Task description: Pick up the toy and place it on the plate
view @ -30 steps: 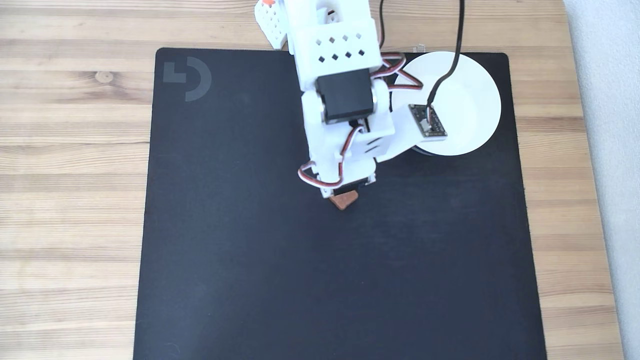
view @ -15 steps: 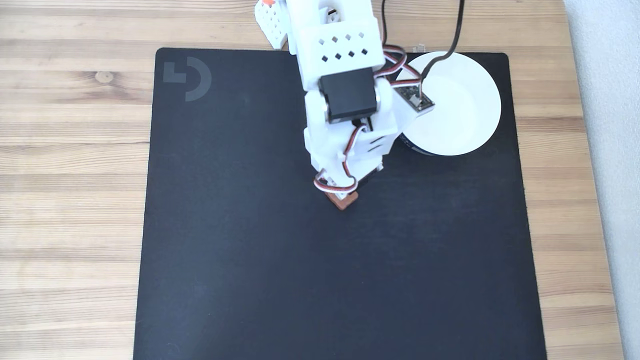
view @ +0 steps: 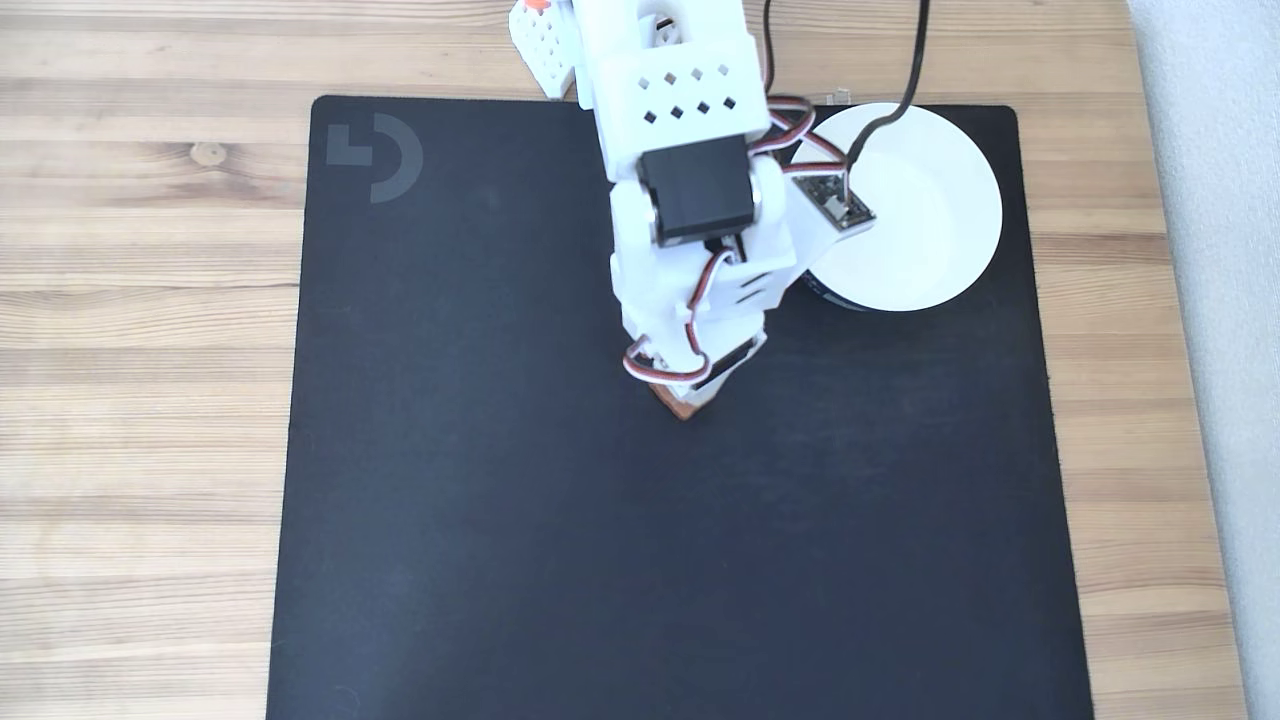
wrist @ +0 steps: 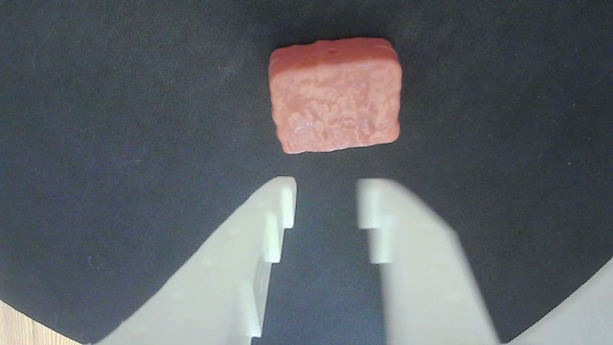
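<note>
A black mat (view: 500, 450) covers most of a pale wooden table (view: 140, 300), with a strip of light fabric or wall along the right edge of the fixed view.

In the wrist view the gripper (wrist: 326, 191) has its two white fingers parted with a clear gap of bare mat between the tips, and nothing is held. The gap looks narrower than the toy is wide, so I judge the jaws partly open rather than fully spread. Just beyond the fingertips (wrist: 287, 191), apart from them, lies the toy (wrist: 335, 96); in the fixed view only a corner of it (view: 686, 405) peeks out from under the arm (view: 690, 200), near the middle of the mat.

The step in hand seems to be the approach for the pick: the gripper is lined up short of the toy and not yet around it. The next move probably calls for opening wider, advancing and lowering until the fingers straddle two opposite sides, then closing.

The toy is a reddish-orange block, roughly square with rounded corners, lying flat; its top is rough and mottled like a biscuit, with small holes along the far edge.

The plate (view: 940, 200), round and white, sits at the far right corner of the mat, well apart from the toy.
</note>
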You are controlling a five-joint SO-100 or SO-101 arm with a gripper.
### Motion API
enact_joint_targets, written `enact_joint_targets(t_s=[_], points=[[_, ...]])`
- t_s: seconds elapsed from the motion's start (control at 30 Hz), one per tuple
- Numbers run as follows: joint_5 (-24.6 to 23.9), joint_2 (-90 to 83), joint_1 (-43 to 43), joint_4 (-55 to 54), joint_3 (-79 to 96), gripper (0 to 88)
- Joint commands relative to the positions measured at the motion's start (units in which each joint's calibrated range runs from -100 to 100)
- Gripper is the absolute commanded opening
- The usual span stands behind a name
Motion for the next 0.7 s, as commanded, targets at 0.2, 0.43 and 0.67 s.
enact_joint_targets(t_s=[0.2, 0.43, 0.67], points=[[-0.7, -0.9, 1.2, 6.5, -2.2, 39.5], [-0.7, -0.8, 1.2, 6.4, -2.2, 39.5], [-0.7, -0.1, 1.2, 5.8, -2.2, 39.3]])
